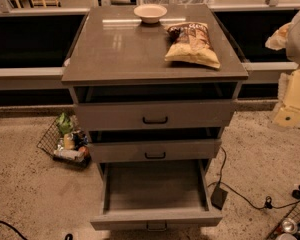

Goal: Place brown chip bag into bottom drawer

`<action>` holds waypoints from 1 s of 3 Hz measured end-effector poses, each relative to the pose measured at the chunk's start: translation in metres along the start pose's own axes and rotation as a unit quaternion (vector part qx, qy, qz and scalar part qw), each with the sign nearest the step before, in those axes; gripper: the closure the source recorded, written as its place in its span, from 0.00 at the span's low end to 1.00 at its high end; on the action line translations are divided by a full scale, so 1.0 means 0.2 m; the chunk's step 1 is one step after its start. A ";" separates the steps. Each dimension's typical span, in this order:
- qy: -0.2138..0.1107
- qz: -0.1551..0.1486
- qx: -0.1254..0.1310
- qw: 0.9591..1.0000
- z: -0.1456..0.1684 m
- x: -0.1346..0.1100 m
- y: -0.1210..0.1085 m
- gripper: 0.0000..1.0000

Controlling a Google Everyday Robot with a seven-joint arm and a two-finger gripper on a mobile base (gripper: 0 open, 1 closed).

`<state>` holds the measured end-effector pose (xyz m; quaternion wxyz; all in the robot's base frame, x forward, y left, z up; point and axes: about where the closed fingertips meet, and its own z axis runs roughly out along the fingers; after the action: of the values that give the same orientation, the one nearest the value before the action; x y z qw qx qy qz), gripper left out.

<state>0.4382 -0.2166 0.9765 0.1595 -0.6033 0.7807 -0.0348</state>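
Claw at right edge, beside counter, grip cannot tell | chip bag on counter, ungrasped | bottom drawer open, ready for it

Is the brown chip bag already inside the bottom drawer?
No, the brown chip bag lies on the cabinet top near the bowl, not in the open bottom drawer; the gripper is at the right edge.
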 end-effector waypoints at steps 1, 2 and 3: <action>-0.002 0.001 0.001 1.000 0.01 0.00 -0.01 0.00; -0.015 0.005 0.007 1.000 0.05 -0.01 -0.08 0.00; -0.076 0.003 0.027 0.997 0.16 -0.04 -0.30 0.00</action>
<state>0.5045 -0.2207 0.9621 0.2347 -0.5974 0.7667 -0.0097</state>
